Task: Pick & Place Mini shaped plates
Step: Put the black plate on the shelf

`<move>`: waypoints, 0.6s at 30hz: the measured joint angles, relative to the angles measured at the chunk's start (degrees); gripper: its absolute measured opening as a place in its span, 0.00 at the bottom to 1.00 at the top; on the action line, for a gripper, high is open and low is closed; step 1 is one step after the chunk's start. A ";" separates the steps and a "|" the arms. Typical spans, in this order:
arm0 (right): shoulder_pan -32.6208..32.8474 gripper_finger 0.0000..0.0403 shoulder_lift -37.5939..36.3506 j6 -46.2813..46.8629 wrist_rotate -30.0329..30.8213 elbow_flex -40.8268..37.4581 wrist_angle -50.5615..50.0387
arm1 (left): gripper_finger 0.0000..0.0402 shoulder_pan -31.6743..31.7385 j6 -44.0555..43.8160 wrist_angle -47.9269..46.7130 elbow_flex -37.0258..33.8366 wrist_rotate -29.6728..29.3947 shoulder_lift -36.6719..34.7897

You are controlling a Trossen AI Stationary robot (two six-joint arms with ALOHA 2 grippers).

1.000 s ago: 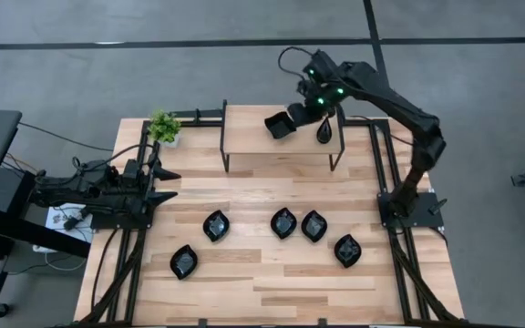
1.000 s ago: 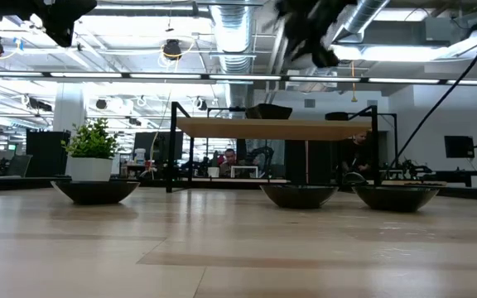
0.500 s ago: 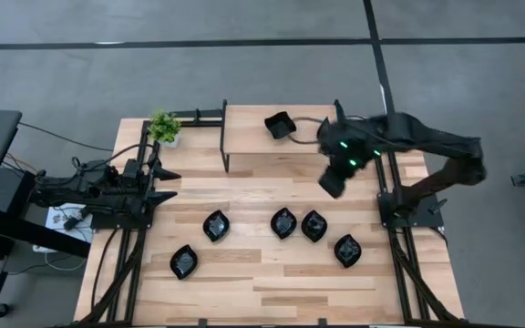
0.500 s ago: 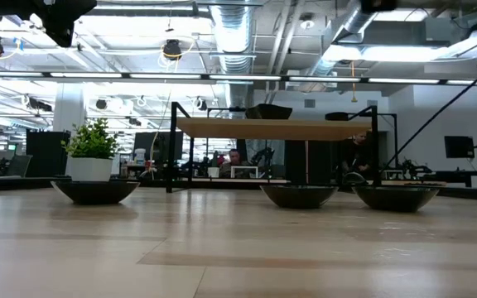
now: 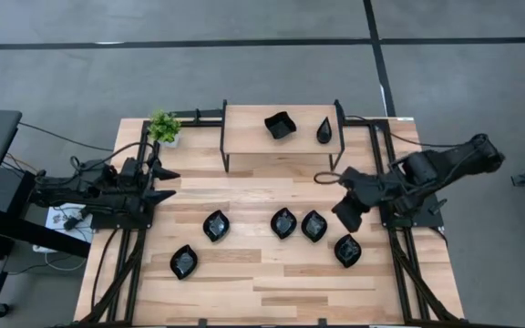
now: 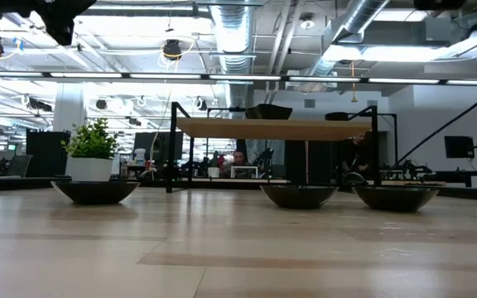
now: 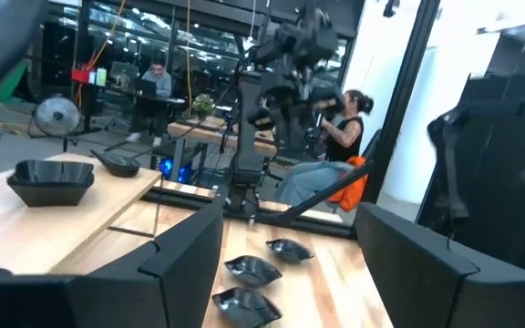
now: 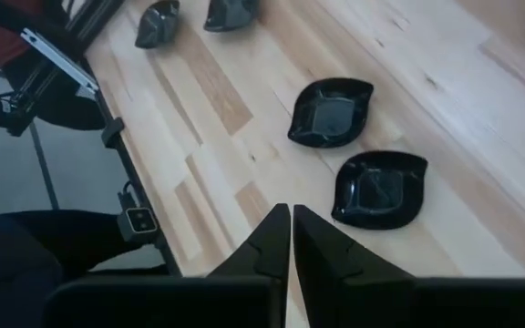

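Five glossy black mini plates lie on the table: (image 5: pixel 215 225), (image 5: pixel 183 262), (image 5: pixel 283 222), (image 5: pixel 313 226), (image 5: pixel 347 250). A wavy-edged square plate (image 5: pixel 280 125) and a teardrop plate (image 5: pixel 324 131) rest on the raised wooden shelf (image 5: pixel 244 137). My right gripper (image 5: pixel 344 220) hangs over the table's right side, high up near the rightmost plates. It is shut and empty (image 8: pixel 290 239), with two plates (image 8: pixel 331 112) (image 8: pixel 379 189) ahead of its fingers. My left gripper (image 5: pixel 173 184) waits open at the left edge (image 7: pixel 290 232).
A small green potted plant (image 5: pixel 163 127) stands at the far left corner beside the shelf. Black metal frame rails (image 5: pixel 392 264) run along both sides of the table. Bare wood lies along the near edge (image 5: pixel 272 292). People sit in the room beyond the table (image 7: pixel 344 114).
My right gripper has left the shelf, where the teardrop plate now lies beside the square plate. It swung toward the near edge and the right, coming near the rightmost plates on the table. The left arm has kept still.
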 joint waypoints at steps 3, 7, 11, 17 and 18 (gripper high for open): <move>2.96 0.03 -1.45 0.03 3.99 -4.28 3.78 | 0.64 -0.01 -1.26 1.16 0.04 0.00 0.00; 5.78 0.02 -4.54 0.13 9.71 -9.78 5.89 | 0.64 -0.01 -0.90 1.41 0.34 0.00 1.48; 6.37 0.02 -10.27 -1.23 13.45 -15.13 7.87 | 0.64 0.00 0.48 1.46 2.40 0.00 7.39; 5.09 0.02 -21.06 -5.63 15.04 -23.54 14.56 | 0.64 -0.01 0.57 1.46 8.45 0.00 20.63; 4.91 0.02 -23.10 -6.58 15.72 -25.24 16.97 | 0.64 -0.02 0.52 1.44 9.53 0.06 22.86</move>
